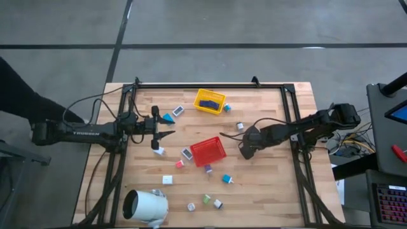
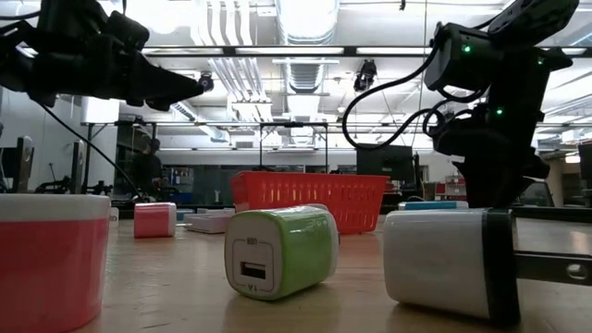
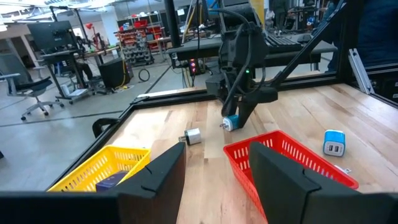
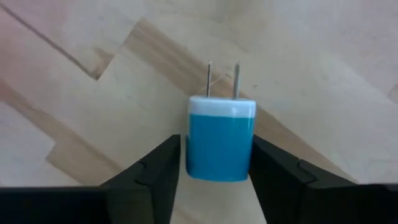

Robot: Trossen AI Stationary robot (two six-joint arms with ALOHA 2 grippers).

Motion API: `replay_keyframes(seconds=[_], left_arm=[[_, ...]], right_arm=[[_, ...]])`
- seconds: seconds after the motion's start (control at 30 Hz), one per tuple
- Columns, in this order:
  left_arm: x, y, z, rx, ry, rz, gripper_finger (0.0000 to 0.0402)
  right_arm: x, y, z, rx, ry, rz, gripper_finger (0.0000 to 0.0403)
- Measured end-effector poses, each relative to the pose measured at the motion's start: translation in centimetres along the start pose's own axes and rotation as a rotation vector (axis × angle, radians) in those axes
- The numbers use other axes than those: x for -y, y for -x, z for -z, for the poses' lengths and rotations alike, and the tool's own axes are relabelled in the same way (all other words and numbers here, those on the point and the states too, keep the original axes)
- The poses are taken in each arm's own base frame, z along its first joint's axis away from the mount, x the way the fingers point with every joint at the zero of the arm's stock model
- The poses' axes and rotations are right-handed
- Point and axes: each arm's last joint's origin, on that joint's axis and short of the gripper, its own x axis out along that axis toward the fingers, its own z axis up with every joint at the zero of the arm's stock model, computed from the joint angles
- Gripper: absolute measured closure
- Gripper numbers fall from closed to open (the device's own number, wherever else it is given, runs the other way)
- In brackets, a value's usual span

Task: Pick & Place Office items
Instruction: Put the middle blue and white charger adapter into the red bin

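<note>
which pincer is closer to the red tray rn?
Right. The right pincer sits just off the red tray on its right side, clamped on a blue charger. The left pincer hovers farther off, up and left of the tray.

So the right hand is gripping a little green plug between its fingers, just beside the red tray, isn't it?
Not green. The plug between the right hand's fingers is blue with a white top and two metal prongs, as the right wrist view shows. The rest holds: in the high view that hand sits just beside the red tray.
</note>
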Motion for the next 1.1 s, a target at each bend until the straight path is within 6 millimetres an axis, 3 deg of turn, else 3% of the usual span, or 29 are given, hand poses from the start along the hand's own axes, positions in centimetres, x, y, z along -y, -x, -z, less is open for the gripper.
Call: replay_keyframes(seconds=[0.17, 0.73, 1.1], left_arm=[[0.1, 0.1, 0.3, -0.008, 0.000, 0.001, 0.0223], [0.1, 0.1, 0.3, -0.002, -0.002, 0.000, 0.0223], [0.1, 0.1, 0.3, -0.002, -0.002, 0.000, 0.0223]], right_arm=[[-0.3, 0.1, 0.3, 0.007, 0.045, -0.009, 0.0279], [-1.1, 0.2, 0.4, 0.050, 0.179, -0.069, 0.0279], [-2.3, 0.5, 0.0, 0.211, 0.265, -0.111, 0.0279]])
